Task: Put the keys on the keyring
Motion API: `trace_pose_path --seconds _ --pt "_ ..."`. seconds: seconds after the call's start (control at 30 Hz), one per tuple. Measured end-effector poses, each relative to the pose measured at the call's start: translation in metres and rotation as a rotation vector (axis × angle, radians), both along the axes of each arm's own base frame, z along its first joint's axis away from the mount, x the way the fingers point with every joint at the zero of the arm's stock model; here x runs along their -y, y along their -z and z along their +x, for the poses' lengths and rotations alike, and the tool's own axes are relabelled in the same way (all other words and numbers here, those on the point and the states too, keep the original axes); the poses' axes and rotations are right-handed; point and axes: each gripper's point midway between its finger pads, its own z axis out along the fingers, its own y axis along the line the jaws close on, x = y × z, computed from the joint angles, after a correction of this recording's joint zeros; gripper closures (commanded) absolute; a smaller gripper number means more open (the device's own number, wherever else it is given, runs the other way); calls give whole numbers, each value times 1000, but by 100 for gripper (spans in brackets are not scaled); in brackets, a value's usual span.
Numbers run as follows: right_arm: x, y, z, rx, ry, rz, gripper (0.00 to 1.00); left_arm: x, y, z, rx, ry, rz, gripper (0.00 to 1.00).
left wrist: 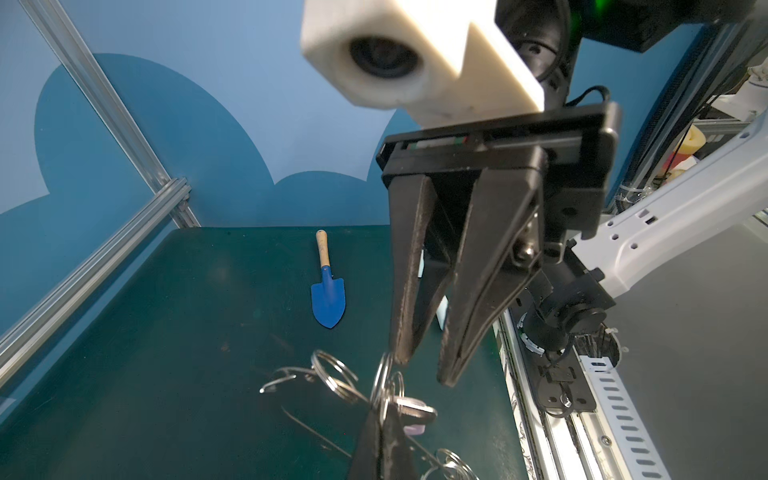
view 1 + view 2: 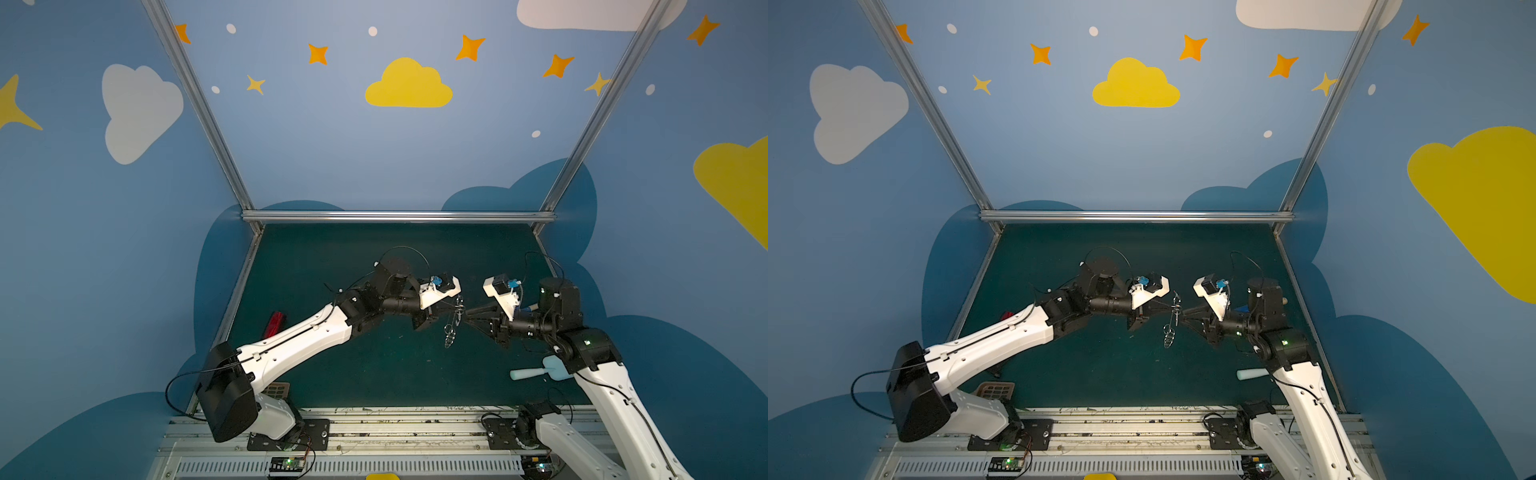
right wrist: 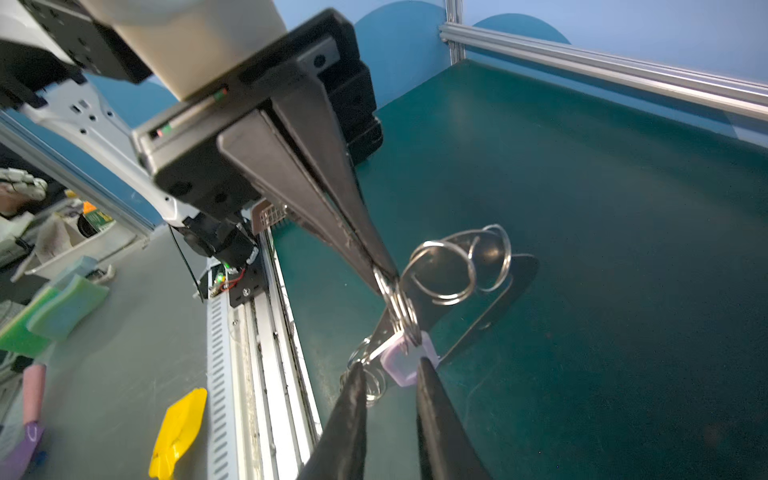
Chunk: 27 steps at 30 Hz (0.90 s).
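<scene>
Steel keyring held mid-air, key hanging from a split ring.
left gripper clamps that ring to steady it; right gripper jaws narrowly parted beside key head, not gripping; threading looks done.

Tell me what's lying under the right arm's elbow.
A pale blue spatula lies on the table there. Its handle sticks out clear; the right arm covers part of its blade, so the blade's full shape cannot be seen.
</scene>
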Motion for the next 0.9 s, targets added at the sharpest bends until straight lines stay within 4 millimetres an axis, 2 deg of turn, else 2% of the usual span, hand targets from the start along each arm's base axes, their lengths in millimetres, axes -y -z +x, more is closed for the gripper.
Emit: trace_pose_path --seconds 0.43,0.67,0.9 --pt "1 1 9 -184 25 208 82 1 -11 -7 23 43 -52 96" --pt "-3 -13 5 -191 -17 261 83 1 -13 -9 26 56 -62 96" --pt "-2 -16 -1 -176 -29 267 82 1 -15 -8 26 61 -68 96"
